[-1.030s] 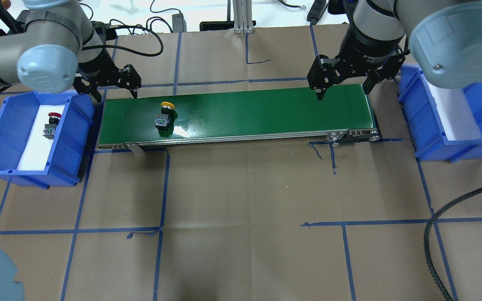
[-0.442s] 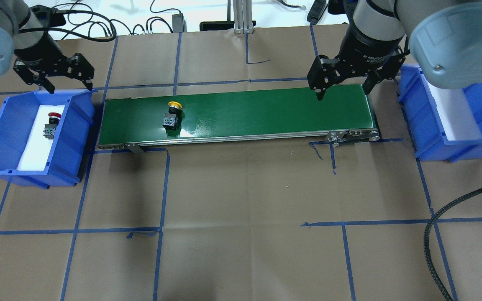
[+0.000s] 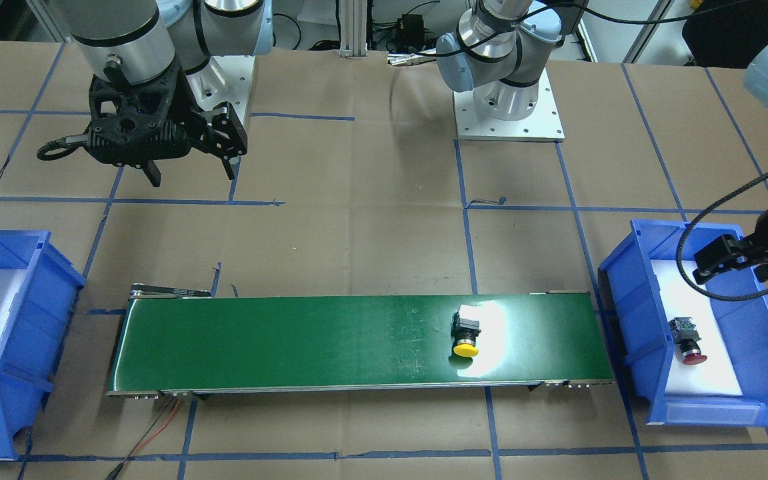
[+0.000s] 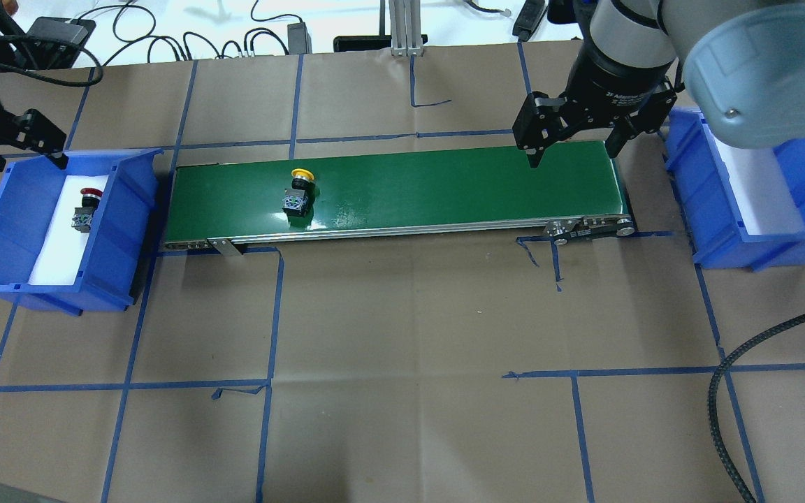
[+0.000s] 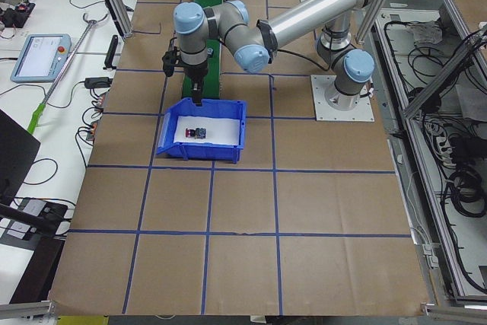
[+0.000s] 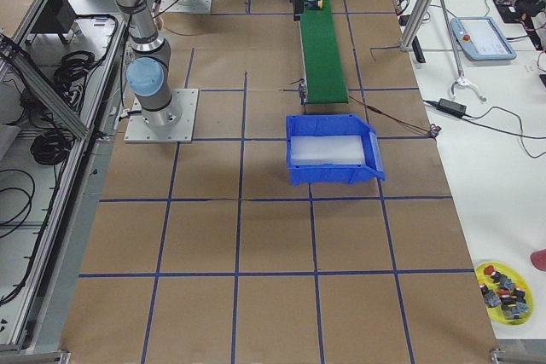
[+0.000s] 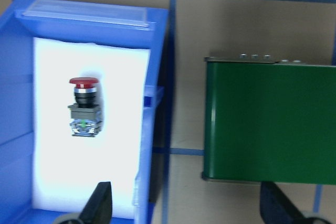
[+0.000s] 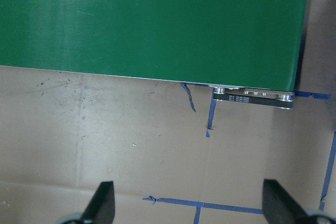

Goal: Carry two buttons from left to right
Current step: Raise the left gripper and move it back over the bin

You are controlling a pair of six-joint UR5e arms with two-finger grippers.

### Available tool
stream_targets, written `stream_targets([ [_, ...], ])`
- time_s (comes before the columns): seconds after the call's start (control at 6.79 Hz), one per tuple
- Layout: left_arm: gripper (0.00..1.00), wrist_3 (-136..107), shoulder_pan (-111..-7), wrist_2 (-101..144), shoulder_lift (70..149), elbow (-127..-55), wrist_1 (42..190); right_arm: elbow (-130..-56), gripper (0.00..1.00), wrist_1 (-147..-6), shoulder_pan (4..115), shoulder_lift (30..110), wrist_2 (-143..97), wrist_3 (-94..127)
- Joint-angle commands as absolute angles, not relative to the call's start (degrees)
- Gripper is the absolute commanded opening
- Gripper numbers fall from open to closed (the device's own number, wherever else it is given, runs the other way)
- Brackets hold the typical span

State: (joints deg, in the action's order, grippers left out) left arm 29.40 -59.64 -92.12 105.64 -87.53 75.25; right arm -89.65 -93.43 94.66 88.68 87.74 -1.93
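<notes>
Buttons split between belt and bin, both grippers empty

The yellow button (image 4: 298, 192) lies on its side on the green belt (image 4: 444, 185), near the belt's left end, with its cap pointing away from the robot. The red button (image 4: 86, 208) lies on its side on white padding inside the left blue bin (image 4: 123, 230). The left gripper (image 4: 25, 150) hovers over that bin's rim, its jaws spread wide and holding nothing. The right gripper (image 4: 574, 150) hangs above the far edge of the belt's right end, jaws spread and empty too. The right blue bin (image 4: 717, 209) sits just past that end.
</notes>
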Motion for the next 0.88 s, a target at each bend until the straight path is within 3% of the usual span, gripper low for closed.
stream_targets([
  [0.0, 1.00, 32.52, -56.51, -91.85, 107.13, -89.90, 73.49, -89.65, 1.00, -93.43, 94.66, 88.68, 87.71, -1.93],
  [0.44, 1.00, 32.43, -56.78, -91.85, 110.47, -96.66, 63.13, -89.65, 1.00, -93.43, 94.66, 88.68, 87.71, -1.93],
  [0.74, 1.00, 32.26, -57.21, -91.84, 114.32, -97.38, 58.12, -89.56, 1.00, -93.43, 94.66, 88.68, 87.71, -1.93],
])
